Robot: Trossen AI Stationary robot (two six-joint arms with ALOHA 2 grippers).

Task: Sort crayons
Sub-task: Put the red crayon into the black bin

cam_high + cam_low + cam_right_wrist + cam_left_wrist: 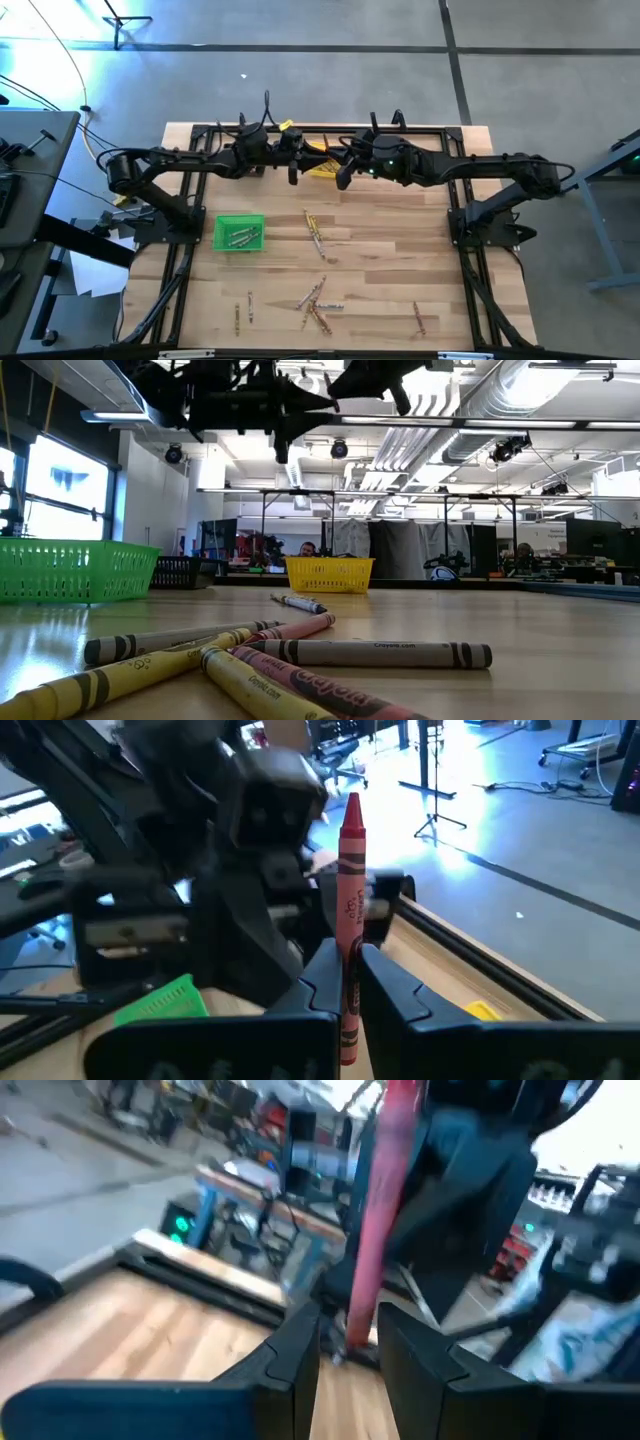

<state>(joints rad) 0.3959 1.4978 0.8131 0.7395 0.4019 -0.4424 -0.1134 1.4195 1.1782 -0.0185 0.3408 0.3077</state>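
Observation:
Both arms reach along the table's far edge and meet near the yellow bin (322, 168). My left gripper (293, 172) (350, 1345) has a blurred red crayon (385, 1200) standing between its fingers. My right gripper (343, 180) (350, 970) is shut on the same red crayon (350, 870), tip up. Both are high above the table in the low view. Loose crayons (316, 235) (318, 305) (300, 655) lie flat on the wood. A few lie in the green bin (240, 233). My left gripper has the red crayon's lower end (352, 1315) between its two fingers. The crayon stands upright across the level fingers and is lifted clear of the table. Blur hides how the fingers meet it. My right gripper pinches the red crayon's lower half (350, 935) between its two fingers. The fingers come nearly level from the table's right and lie across the crayon. The crayon stands upright, pointed tip up, its butt end below the fingers, clear of the table.
The green bin (70, 570) stands at the table's left, a dark bin (180, 572) behind it, and the yellow bin (330, 574) at the far middle. A black frame (470, 215) runs round the table's edges. Bare wood lies at the table's middle and right.

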